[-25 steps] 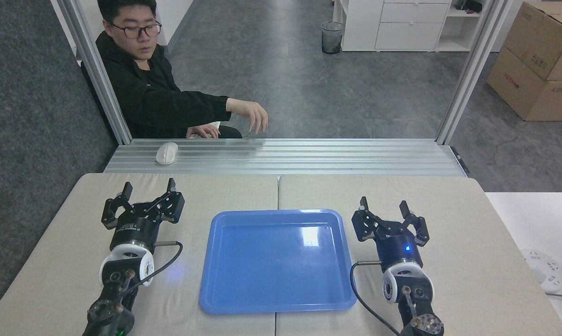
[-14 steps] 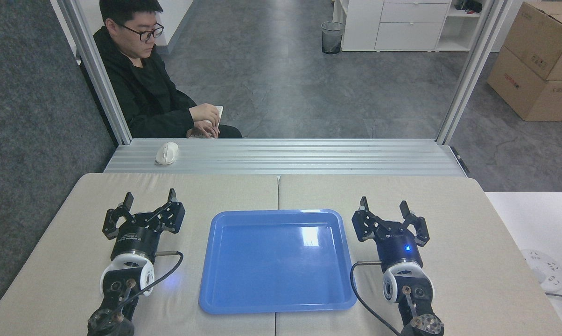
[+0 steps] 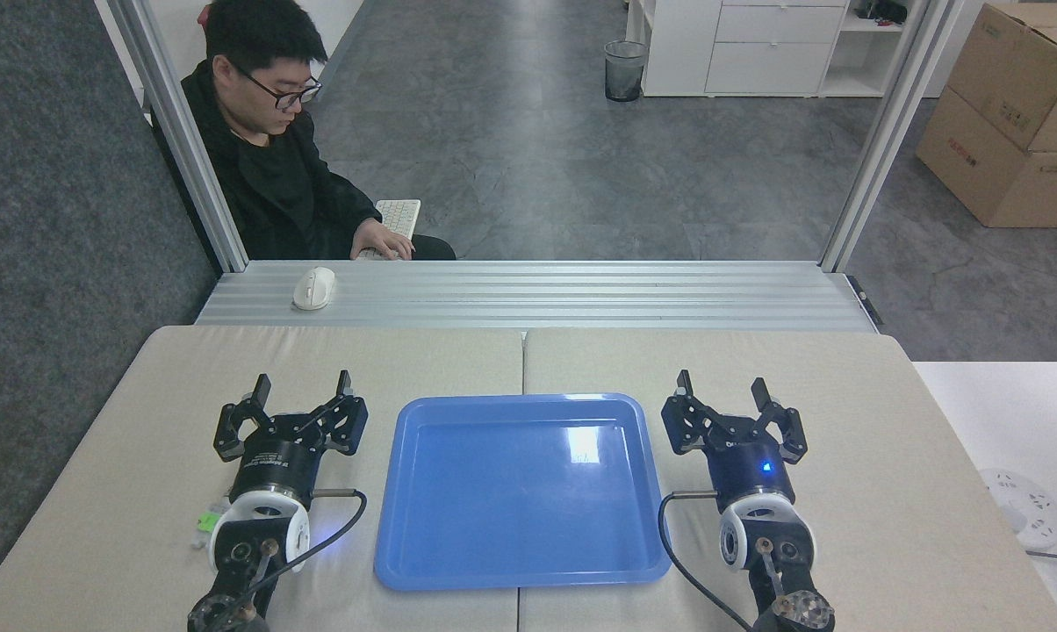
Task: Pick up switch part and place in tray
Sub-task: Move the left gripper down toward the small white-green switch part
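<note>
Both spread wide, holding nothing: left claw (image 3: 301, 389), right claw (image 3: 722, 387), flanking tray (image 3: 518, 575); switch part (image 3: 205, 521) near worktop's (image 3: 880, 439) left edge.

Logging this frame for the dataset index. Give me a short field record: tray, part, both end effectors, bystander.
tray: blue tray, nothing in it, centred on the table between the arms
switch part: small white and green piece on the table just left of the left wrist, partly hidden by it
left end effector: open, nothing held, left of the tray
right end effector: open, nothing held, right of the tray
person: seated beyond the rail at far left, hand at a keyboard
mouse: white, on the metal rail
</note>
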`<control>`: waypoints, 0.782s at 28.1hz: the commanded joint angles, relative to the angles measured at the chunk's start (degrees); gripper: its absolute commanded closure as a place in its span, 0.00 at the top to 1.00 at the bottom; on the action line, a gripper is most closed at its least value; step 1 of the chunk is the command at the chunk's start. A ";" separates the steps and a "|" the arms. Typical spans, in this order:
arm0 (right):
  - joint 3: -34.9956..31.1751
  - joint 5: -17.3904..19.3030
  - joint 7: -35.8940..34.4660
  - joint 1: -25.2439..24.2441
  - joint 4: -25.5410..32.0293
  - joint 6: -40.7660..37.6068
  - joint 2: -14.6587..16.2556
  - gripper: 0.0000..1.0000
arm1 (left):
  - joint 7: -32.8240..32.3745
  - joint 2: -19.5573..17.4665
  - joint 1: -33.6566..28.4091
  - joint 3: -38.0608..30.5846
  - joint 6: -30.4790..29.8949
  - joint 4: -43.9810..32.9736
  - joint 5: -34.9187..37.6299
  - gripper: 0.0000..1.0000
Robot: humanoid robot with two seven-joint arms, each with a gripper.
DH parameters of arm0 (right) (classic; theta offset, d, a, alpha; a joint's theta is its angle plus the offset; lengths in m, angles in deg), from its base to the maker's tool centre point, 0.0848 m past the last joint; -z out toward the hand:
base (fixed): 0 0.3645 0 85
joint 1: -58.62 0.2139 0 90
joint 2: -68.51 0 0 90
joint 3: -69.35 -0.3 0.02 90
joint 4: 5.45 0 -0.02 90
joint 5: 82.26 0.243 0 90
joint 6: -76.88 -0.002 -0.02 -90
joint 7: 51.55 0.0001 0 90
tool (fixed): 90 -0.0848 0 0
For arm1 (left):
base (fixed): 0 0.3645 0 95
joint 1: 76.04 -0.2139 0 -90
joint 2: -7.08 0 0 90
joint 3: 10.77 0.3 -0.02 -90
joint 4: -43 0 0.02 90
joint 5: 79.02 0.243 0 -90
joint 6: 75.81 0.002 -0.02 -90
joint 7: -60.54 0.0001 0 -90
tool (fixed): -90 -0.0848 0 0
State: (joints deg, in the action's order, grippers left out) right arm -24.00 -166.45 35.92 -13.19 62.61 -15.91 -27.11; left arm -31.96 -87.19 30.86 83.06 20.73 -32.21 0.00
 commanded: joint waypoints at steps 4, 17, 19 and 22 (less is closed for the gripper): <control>-0.08 -0.01 -0.02 0.00 -0.03 -0.02 -0.09 1.00 | 0.04 3.31 -0.55 1.89 0.05 0.23 2.63 0.99; -0.08 -0.01 -0.02 0.00 -0.03 -0.02 -0.09 1.00 | 0.04 3.13 -0.64 1.62 0.13 0.41 2.10 0.99; -0.17 0.08 -0.02 0.00 -0.03 -0.02 -0.09 1.00 | 0.04 3.13 -0.64 1.54 0.13 0.41 1.93 0.99; -0.08 -0.01 -0.02 0.00 -0.03 -0.02 -0.09 1.00 | 0.12 3.04 -0.72 1.45 0.13 0.50 1.84 0.99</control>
State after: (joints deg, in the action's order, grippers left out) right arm -24.07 -166.42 35.92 -13.19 62.58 -15.92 -27.19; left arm -31.96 -84.72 30.23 84.39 20.85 -31.90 2.10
